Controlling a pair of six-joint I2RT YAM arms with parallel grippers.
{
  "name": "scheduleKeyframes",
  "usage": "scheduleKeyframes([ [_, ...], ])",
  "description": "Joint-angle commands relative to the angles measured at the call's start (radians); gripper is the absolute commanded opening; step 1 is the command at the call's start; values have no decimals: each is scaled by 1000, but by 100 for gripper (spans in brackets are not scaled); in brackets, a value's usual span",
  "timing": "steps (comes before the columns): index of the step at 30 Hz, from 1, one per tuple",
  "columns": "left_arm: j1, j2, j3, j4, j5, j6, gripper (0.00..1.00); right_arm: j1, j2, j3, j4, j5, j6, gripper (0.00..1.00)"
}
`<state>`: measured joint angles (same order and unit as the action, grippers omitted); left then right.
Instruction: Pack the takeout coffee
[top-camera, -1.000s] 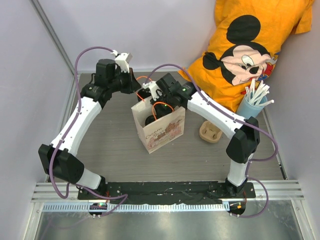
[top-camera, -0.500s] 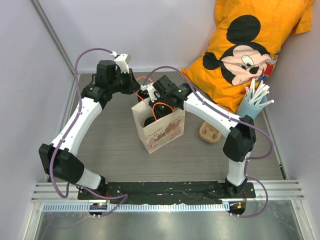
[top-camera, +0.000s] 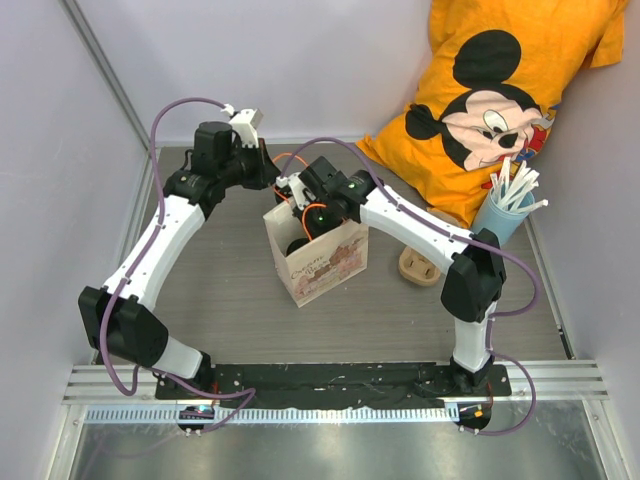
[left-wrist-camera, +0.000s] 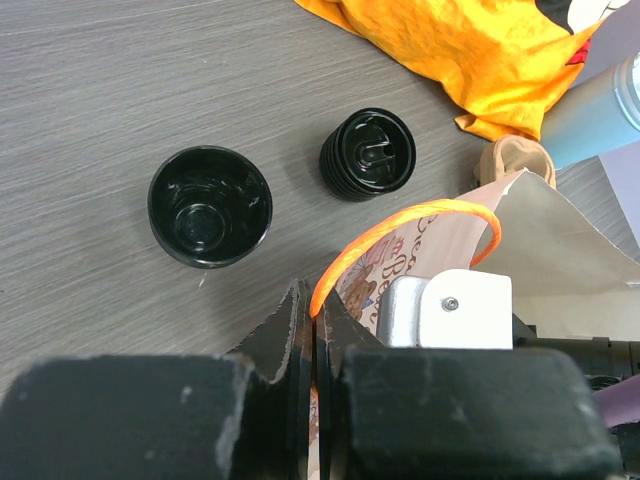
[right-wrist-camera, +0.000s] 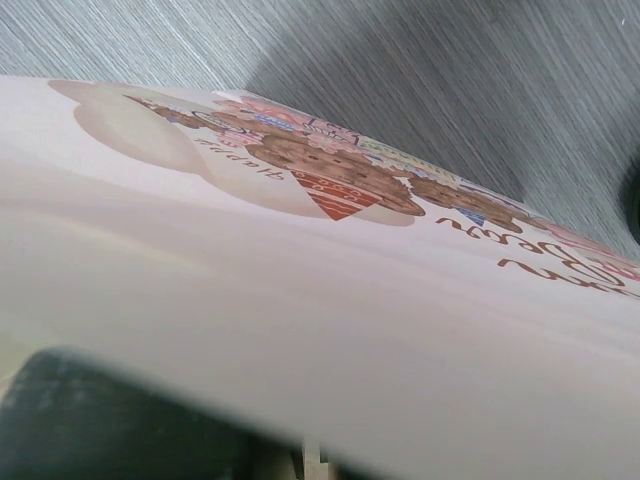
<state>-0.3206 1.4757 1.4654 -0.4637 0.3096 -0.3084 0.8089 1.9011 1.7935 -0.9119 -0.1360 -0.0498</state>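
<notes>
Grey wood-grain tabletop (top-camera: 230, 290) inside a booth of pale lilac walls (top-camera: 300, 60) sets the scene, and on it, in the left wrist view, stands the takeout coffee: a small round black disposable cup (left-wrist-camera: 210, 205), upright, open and dark inside, outside the bag. Just beside it, not touching, sits a black round ribbed piece (left-wrist-camera: 368, 153) with a moulded, lid-like top. Near both rises the brown paper bag (top-camera: 320, 265), upright with its mouth open and a cartoon print on its side. The left gripper (left-wrist-camera: 315, 325) is clenched on the bag's orange loop handle (left-wrist-camera: 400, 228), the cord running straight into its closed jaws. The right gripper (top-camera: 312, 212) reaches down inside the bag's open mouth with its jaws closed; its own camera shows little but the printed paper wall pressed close, so whether paper is pinched cannot be told. Out to the right of the bag, a beige pulp cup carrier (top-camera: 420, 265) lies on the table, with a light blue cup (top-camera: 503, 215) of white straws (top-camera: 515, 185) behind it. An orange cartoon-mouse T-shirt (top-camera: 500, 90) is draped in the far right corner.
</notes>
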Motion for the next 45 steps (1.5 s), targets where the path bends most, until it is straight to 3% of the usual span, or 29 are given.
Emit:
scheduleKeyframes([
  [1,-5,-35,-4,45,-1,-8,0,6,-11,26,28,18,8,1],
  [45,-3,-37,-10,60,26,-5,0,87,-34,-85,41,131,13,1],
])
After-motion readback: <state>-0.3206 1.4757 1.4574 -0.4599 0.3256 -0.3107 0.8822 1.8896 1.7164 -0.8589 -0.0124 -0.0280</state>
